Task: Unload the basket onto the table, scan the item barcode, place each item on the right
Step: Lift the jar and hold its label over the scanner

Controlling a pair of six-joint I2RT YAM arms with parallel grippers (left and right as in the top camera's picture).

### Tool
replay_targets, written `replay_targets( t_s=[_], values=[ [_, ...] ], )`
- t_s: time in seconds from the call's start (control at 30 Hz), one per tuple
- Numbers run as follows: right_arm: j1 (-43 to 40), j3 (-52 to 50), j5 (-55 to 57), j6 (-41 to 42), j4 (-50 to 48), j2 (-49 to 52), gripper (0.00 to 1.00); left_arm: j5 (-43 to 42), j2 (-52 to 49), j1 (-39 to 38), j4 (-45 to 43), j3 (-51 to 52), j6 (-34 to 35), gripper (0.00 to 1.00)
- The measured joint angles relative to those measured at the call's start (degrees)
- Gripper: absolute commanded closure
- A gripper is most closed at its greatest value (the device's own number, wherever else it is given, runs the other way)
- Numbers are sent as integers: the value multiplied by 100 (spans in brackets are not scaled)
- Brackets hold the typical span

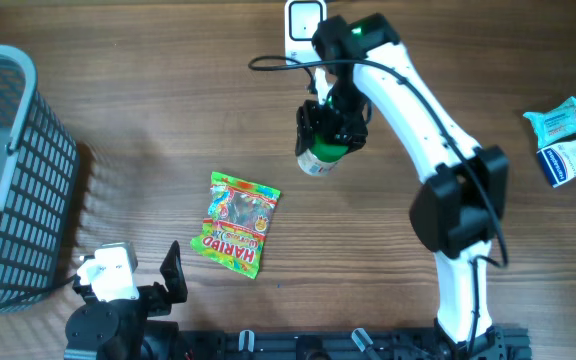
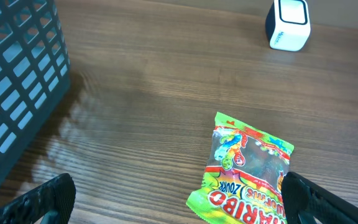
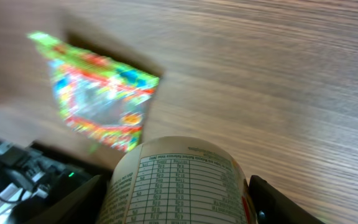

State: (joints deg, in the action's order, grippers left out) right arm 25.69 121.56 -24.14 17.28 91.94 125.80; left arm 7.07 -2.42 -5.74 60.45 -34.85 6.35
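- The container [image 1: 319, 156], a small cylinder with a printed table on its label, appears to be held clear of the table [image 1: 148, 100]. It sits about mid-table, just on the near side of the scanner [image 1: 303, 20], which stands at the far edge.
- It is gripped by the right fingers [image 3: 278, 198], which are closed partway with one on each side of the body.
- No barcode can be made out in any view, since only the printed table faces the wrist camera. The code is judged to lie elsewhere round the label.
- The step would be done well if the container were turned about its long axis until the code faces the scanner's window. It should then be carried a little farther and held steady — squarely, not at a glancing angle.
- The grip should be kept off the code, because a finger across the bars would spoil the read.
- The sweets bag [image 1: 235, 225] lies flat to the near left of the container, well apart from it, and need not be disturbed.
- The left fingers [image 2: 48, 198] are spread as wide as they go and hold nothing. They are well above the table at the near left, close to the bag.
- A basket [image 1: 8, 170] stands at the left edge, and two packets [image 1: 568, 145] lie at the right.
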Motion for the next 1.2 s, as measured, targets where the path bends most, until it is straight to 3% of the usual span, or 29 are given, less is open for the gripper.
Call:
replay_targets(
  t_s=[0.33, 0.5, 0.77, 1.2],
  values=[
    [0, -2, -1746, -81, -149, -793, 46, 0, 0, 0, 0, 0, 0, 0],
    [-4, -501, -2376, 428, -1709, -793, 43, 0, 0, 0, 0, 0, 0, 0],
    [-46, -2337, -3884, 1193, -3036, -201, 43, 0, 0, 0, 0, 0, 0, 0],
    [-116, -3077, -4229, 1775, -3410, -181, 40, 0, 0, 0, 0, 0, 0, 0]
  ],
)
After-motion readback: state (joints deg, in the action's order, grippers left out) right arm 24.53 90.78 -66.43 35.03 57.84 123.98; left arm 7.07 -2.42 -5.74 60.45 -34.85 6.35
